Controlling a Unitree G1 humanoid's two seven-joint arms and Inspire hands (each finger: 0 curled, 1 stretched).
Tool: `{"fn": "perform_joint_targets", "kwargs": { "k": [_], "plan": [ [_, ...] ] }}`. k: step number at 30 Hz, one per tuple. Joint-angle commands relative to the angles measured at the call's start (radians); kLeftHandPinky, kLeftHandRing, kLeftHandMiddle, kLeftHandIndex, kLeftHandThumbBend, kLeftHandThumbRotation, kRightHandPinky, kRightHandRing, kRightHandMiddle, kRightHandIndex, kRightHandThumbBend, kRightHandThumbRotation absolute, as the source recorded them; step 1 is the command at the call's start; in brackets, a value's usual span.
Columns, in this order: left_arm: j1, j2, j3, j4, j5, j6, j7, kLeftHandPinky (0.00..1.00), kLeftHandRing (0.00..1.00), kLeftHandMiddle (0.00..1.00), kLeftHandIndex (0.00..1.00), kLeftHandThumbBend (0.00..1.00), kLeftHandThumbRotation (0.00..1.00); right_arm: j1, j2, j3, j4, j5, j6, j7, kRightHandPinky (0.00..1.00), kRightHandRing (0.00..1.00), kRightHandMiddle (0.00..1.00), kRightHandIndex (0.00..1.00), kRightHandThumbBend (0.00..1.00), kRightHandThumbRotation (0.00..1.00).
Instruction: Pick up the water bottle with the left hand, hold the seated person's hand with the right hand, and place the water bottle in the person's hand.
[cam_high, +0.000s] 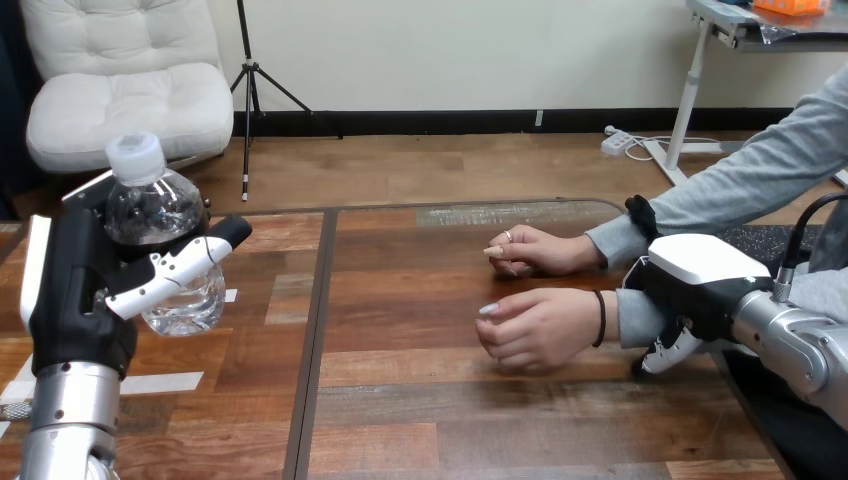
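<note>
Holding the water bottle (165, 235) raised in the curled fingers of the left hand (75, 300), the robot lays its right hand (700, 280) over the person's forearm (628, 316), though whether it grips cannot be told, and the handover remains.

A robot test space, judging by the wooden table (450, 400) marked with white tape strips (160, 382).

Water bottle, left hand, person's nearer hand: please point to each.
water bottle (158, 212): head view, clear shoulder.
left hand (78, 292): head view, black palm.
person's nearer hand (542, 328): head view, its back.
</note>
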Motion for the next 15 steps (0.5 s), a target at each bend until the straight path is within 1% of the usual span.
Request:
{"fn": "perform_joint_targets", "kwargs": {
  "k": [1, 7, 15],
  "plan": [
    [-0.048, 0.006, 0.008, -0.051, -0.006, -0.027, 0.0, 0.3, 0.36, 0.4, 0.41, 0.7, 0.0, -0.025, 0.022, -0.017, -0.012, 0.017, -0.006, -0.039, 0.26, 0.32, 0.39, 0.42, 0.68, 0.06],
    [-0.046, 0.004, 0.008, -0.056, -0.012, -0.018, 0.0, 0.3, 0.36, 0.4, 0.41, 0.7, 0.0, -0.025, 0.022, -0.014, -0.014, 0.013, -0.005, -0.054, 0.25, 0.31, 0.38, 0.42, 0.68, 0.05],
    [-0.044, 0.004, 0.007, -0.054, -0.014, -0.022, -0.002, 0.3, 0.35, 0.4, 0.41, 0.7, 0.0, -0.024, 0.023, -0.017, -0.015, 0.018, -0.003, -0.06, 0.22, 0.28, 0.36, 0.4, 0.69, 0.06]
  ]
}}
